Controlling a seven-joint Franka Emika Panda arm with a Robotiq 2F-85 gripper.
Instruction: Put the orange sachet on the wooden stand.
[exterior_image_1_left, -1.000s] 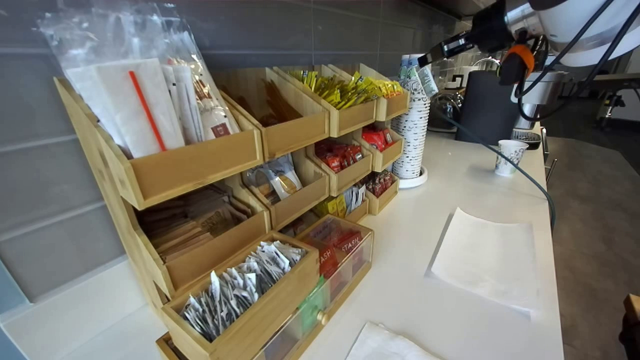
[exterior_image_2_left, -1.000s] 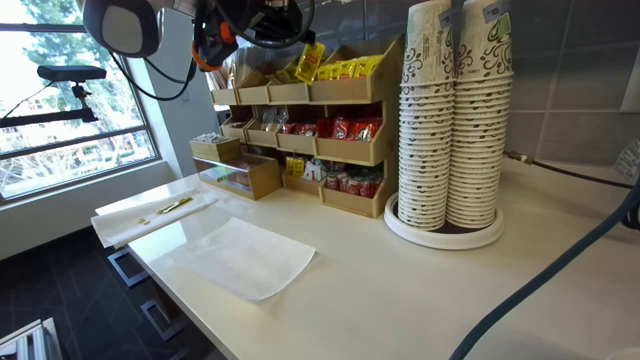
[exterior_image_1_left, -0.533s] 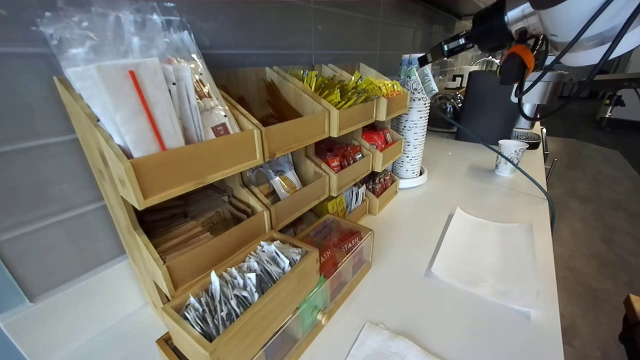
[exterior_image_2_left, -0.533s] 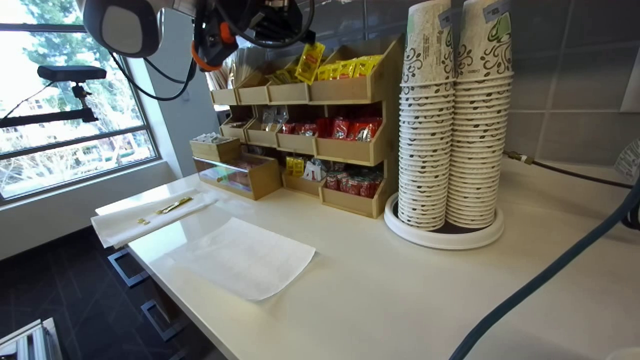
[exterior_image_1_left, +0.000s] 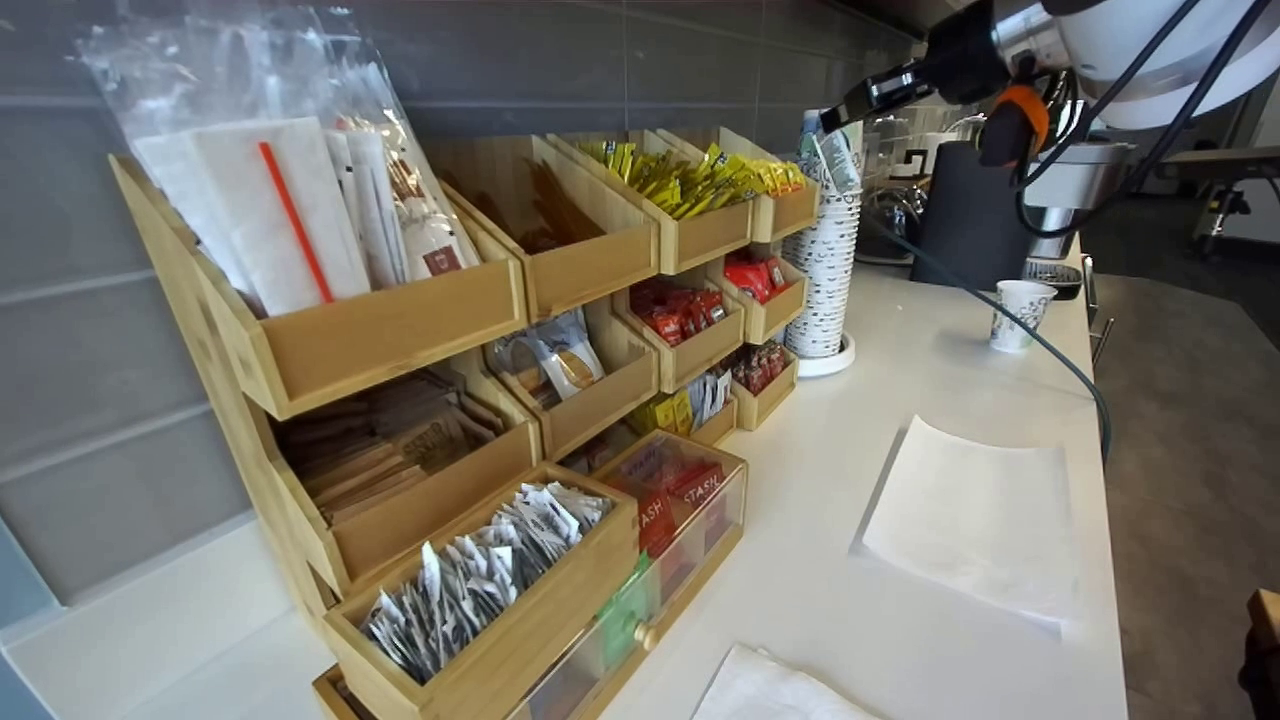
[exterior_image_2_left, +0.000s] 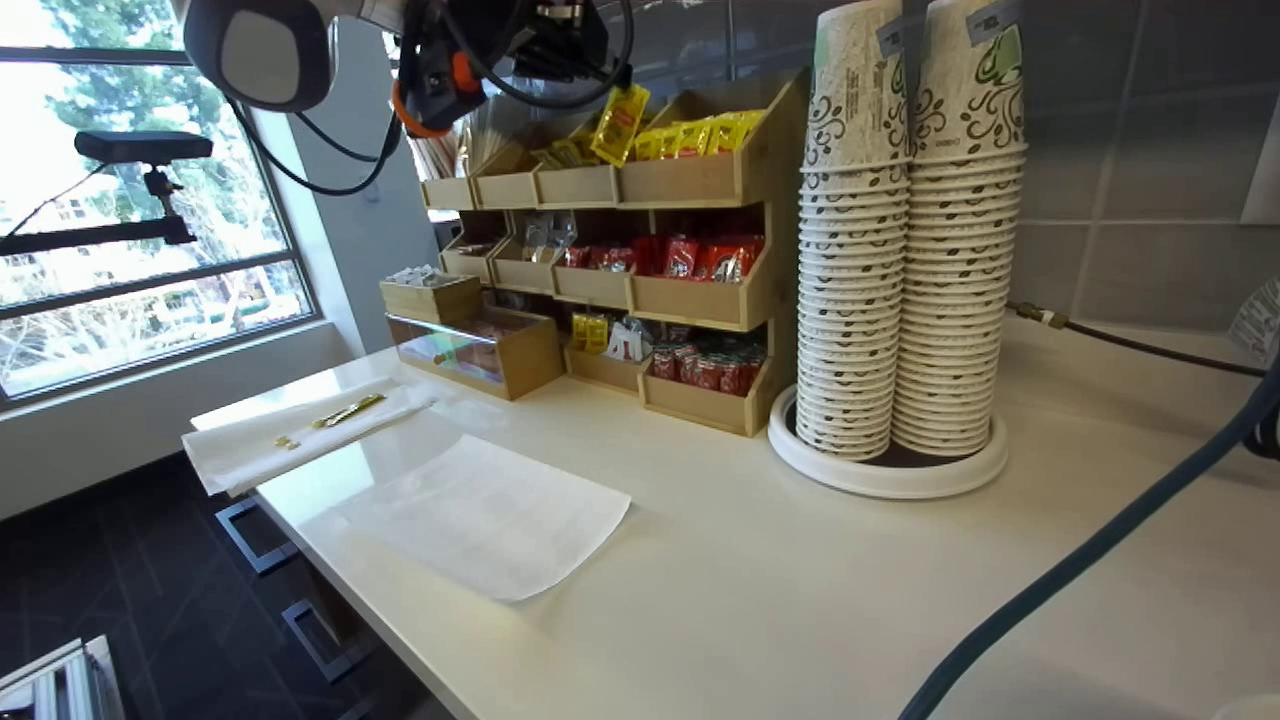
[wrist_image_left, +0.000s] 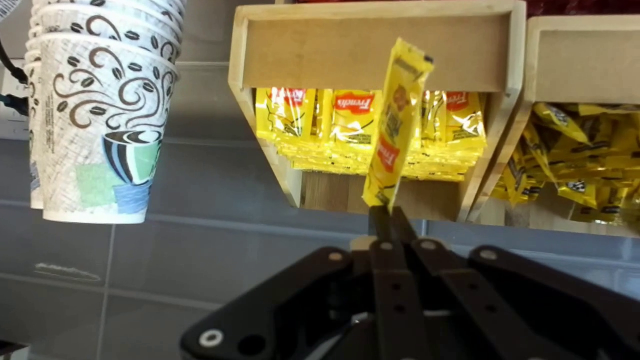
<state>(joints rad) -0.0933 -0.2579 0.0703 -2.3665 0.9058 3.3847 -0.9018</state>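
The sachet (wrist_image_left: 397, 125) is a small yellow packet with a red logo. My gripper (wrist_image_left: 389, 209) is shut on its end in the wrist view. The sachet also shows in an exterior view (exterior_image_2_left: 619, 125), tilted, beneath the fingertips. In an exterior view the gripper (exterior_image_1_left: 832, 120) is high beside the cups, and the sachet (exterior_image_1_left: 838, 160) shows a pale side. The wooden stand (exterior_image_1_left: 400, 335) has three tiers of slanted bins; it shows in both exterior views (exterior_image_2_left: 690, 183). In the wrist view the sachet overlaps the stand's top end bin (wrist_image_left: 370, 52), which holds similar yellow packets. The gap between them cannot be judged.
Tall cup stacks (exterior_image_2_left: 850, 300) stand beside the stand, left in the wrist view (wrist_image_left: 105, 115). A wooden drawer box (exterior_image_2_left: 535, 355) stands before the stand. White paper (exterior_image_2_left: 500, 510) lies on the counter. A dark cable (exterior_image_1_left: 1000, 310) crosses the counter by a cup (exterior_image_1_left: 1020, 315).
The arm has shifted slightly with the sachet still in the gripper, toward the stand, left in an exterior view. Little differs between the two earlier moments. The stand and counter things have not moved.
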